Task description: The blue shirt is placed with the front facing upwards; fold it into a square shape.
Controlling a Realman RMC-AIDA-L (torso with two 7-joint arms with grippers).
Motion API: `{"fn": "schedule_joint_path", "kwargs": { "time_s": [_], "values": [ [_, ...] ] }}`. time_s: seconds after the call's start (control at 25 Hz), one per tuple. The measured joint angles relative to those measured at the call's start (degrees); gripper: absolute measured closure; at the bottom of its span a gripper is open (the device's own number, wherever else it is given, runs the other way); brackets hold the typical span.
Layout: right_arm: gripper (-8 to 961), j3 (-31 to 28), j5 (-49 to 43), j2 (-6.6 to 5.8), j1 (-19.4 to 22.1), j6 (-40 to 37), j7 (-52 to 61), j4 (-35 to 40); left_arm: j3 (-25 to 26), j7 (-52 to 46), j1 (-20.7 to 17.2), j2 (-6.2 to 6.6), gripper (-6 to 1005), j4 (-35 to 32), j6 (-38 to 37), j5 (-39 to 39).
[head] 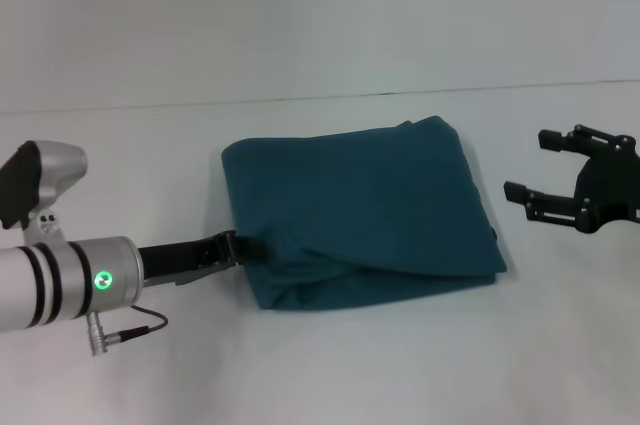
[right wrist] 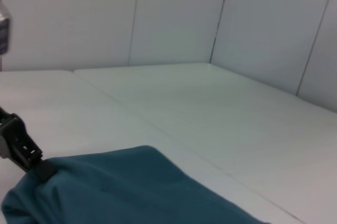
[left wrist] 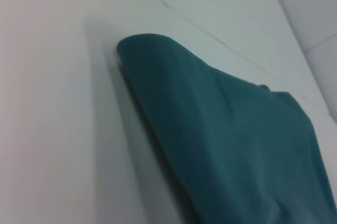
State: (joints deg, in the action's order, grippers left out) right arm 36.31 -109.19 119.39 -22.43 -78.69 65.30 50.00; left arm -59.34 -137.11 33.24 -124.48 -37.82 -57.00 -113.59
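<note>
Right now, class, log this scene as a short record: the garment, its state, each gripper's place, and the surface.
garment: blue shirt, no lettering showing
state: folded into a rough square, front edge bulging with loose layers
left gripper: at the shirt's left front edge, touching the cloth
right gripper: open, off to the shirt's right, clear of it
surface: white table
fold status: nearly square, edges not yet tidy
</note>
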Motion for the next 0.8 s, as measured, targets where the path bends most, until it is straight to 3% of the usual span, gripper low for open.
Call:
{"fn": "schedule_joint_path", "kwargs": {
  "time_s": [0.8],
  "values": [
    [97,-0.7,6.5,0.04,-0.7,5.4,-0.8,-3.2,11.9,16.7,-6.3,0.3,875,-0.6,-5.1,2.4]
  ]
}}
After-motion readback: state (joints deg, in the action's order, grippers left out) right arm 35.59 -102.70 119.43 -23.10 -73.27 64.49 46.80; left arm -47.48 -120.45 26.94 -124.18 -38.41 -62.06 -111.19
